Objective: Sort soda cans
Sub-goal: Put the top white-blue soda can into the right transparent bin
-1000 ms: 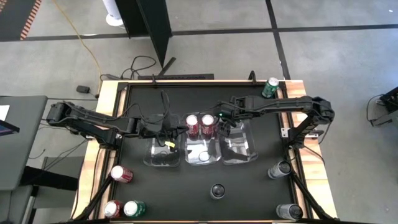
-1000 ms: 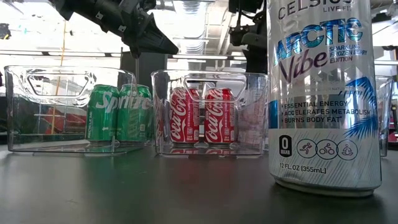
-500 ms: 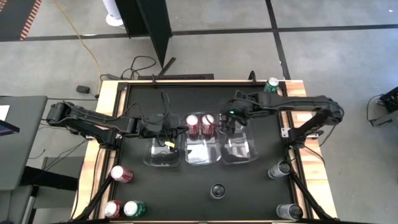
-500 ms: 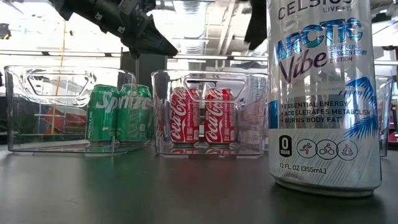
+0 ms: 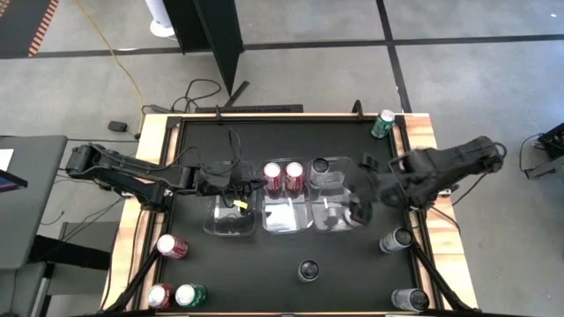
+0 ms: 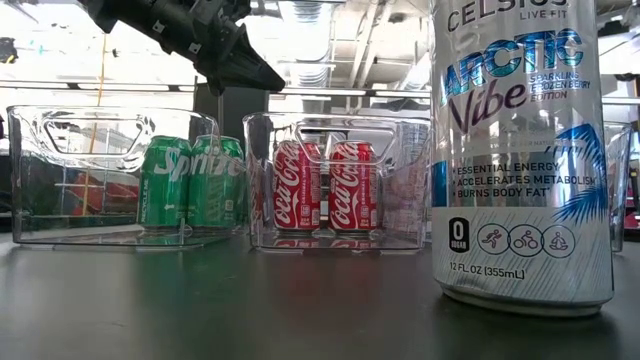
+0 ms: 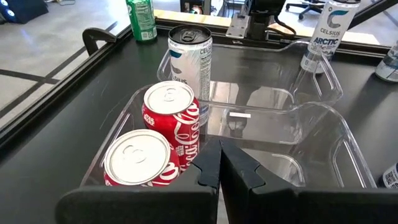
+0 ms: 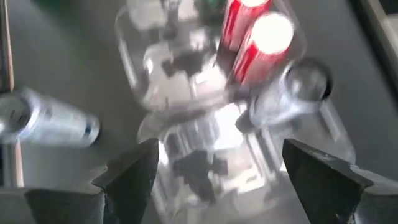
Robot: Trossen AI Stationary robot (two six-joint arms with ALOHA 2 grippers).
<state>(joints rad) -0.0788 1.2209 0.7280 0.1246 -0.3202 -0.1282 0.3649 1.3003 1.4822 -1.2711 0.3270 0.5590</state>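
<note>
Three clear trays (image 5: 284, 231) sit side by side in the middle of the black desk (image 5: 264, 273). The low view shows two green Sprite cans (image 6: 190, 182) standing in one tray. Two red Coca-Cola cans (image 5: 284, 176) stand at the far end of the middle tray. One silver Celsius can (image 5: 320, 165) stands at the far end of the tray nearest the right arm. So five cans look sorted.

Seven cans are still loose on the desk. A red can (image 5: 171, 246) lies near the left edge, and another red can (image 5: 159, 295) stands just beside a green can (image 5: 190, 295) at the near left corner. A green can (image 5: 383, 123) stands at the far right corner. Two silver cans (image 5: 396, 239) wait near the right edge, one nearer the front corner. One more silver can (image 5: 307, 269) stands alone in front of the trays. I think the job is not quite half done.

The left arm reaches across from the left side. Its left end effector (image 5: 240, 181) hangs over the trays, close to the red cans, clenched tight with nothing in it.

The right arm is folded near the right edge of the desk. Its right end effector (image 5: 359, 204) hangs over the edge of the right tray, spread wide and holding nothing.
</note>
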